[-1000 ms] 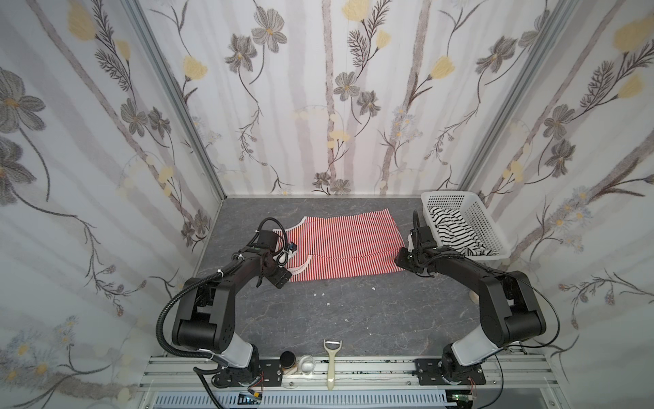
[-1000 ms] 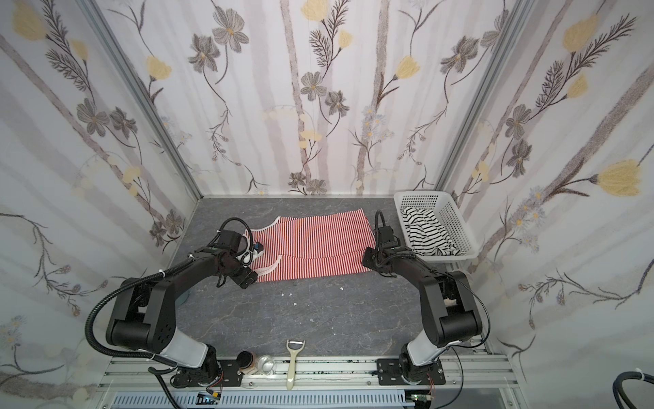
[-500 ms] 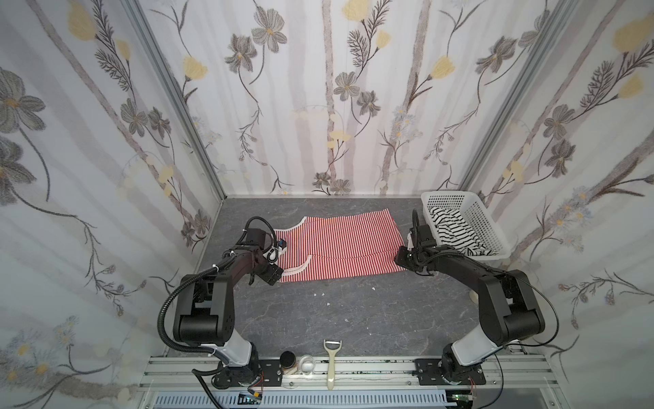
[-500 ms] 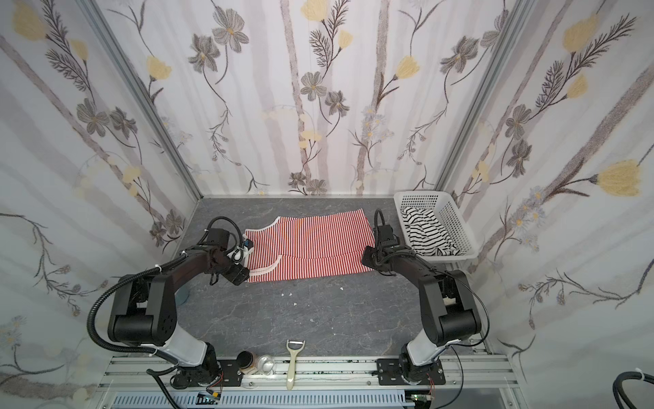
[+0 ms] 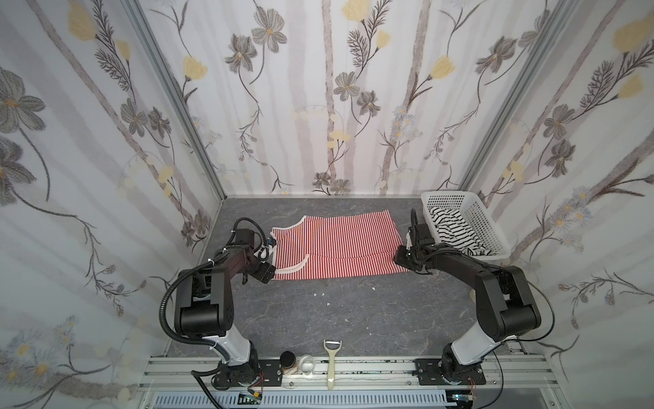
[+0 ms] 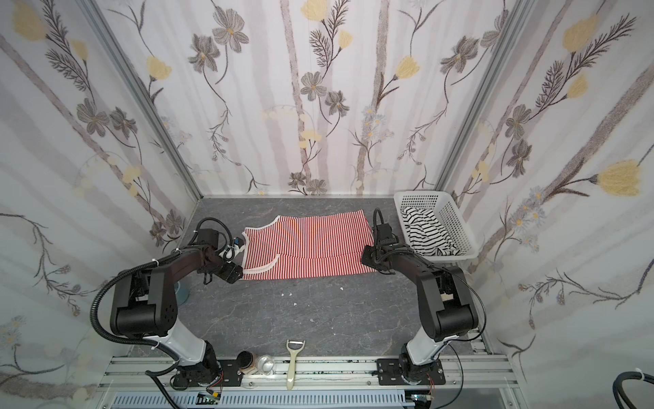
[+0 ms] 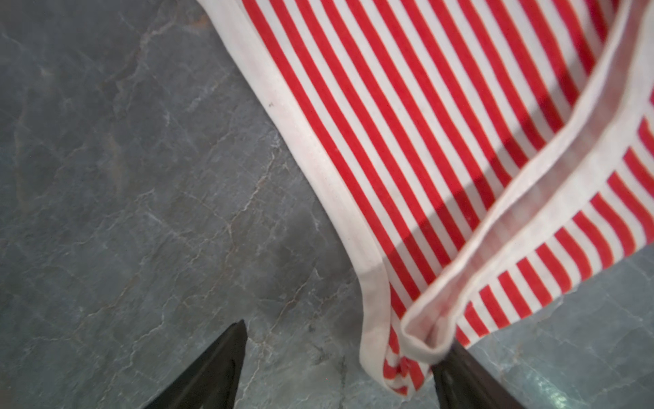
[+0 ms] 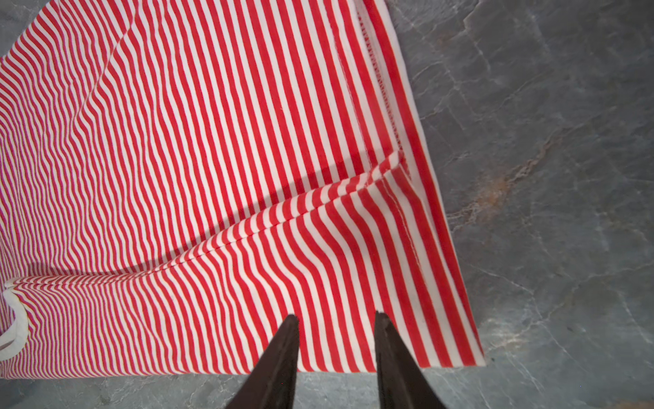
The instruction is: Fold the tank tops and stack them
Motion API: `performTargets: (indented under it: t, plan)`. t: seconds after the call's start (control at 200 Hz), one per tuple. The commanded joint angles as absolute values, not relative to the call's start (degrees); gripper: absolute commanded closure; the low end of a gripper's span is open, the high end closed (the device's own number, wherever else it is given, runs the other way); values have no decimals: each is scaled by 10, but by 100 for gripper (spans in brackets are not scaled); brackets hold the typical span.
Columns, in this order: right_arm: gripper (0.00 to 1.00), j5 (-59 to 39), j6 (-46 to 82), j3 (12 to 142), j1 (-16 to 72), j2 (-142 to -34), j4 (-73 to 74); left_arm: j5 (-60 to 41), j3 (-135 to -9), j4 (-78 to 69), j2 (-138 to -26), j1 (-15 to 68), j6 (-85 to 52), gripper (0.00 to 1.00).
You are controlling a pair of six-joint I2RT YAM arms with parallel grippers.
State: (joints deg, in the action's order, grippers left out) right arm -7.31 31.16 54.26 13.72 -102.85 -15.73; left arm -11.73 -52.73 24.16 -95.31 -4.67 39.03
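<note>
A white basket (image 5: 486, 221) stands just beyond my right jaws on their outer side, and the black-striped top (image 5: 454, 230) lies crumpled in it. A peeler (image 5: 332, 361), a small jar (image 5: 288, 359) and a glass (image 5: 307, 364) lie far behind both jaws, by my arm bases. A few white scraps dot the grey counter (image 5: 354, 311) between them and the jaws. Nothing stands between the jaws except the red-and-white top (image 5: 336, 244).

My left jaws stand wide and hold nothing. The white-edged strap end of the top lies between the fingers (image 7: 219, 364) and rests against one of them.

My right jaws stand narrow with a clear gap, their fingers (image 8: 279, 357) over the hem corner. I cannot tell whether they press on the cloth.

In both top views the red-and-white top lies flat on the counter. Its long axis runs from one pair of jaws to the other, straps toward my left jaws and hem toward my right. A lengthwise fold line crosses it.
</note>
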Motion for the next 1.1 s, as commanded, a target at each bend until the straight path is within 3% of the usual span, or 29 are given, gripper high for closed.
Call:
performTargets:
  t: [0.0, 0.36, 0.854, 1.014, 1.094]
  plan:
    - [62, -72, 307, 549, 138, -1034, -146, -120, -527, 233, -963, -52, 400, 18]
    - [62, -84, 321, 554, 140, -1052, -131, -58, -534, 228, -991, -57, 384, 15]
    - [62, -78, 324, 547, 149, -1038, -132, -111, -552, 238, -934, -37, 348, 10]
    - [63, -77, 324, 550, 149, -1049, -130, -134, -542, 240, -915, -2, 336, 14]
    - [63, -77, 325, 551, 148, -1051, -128, -147, -538, 243, -910, 13, 328, 21]
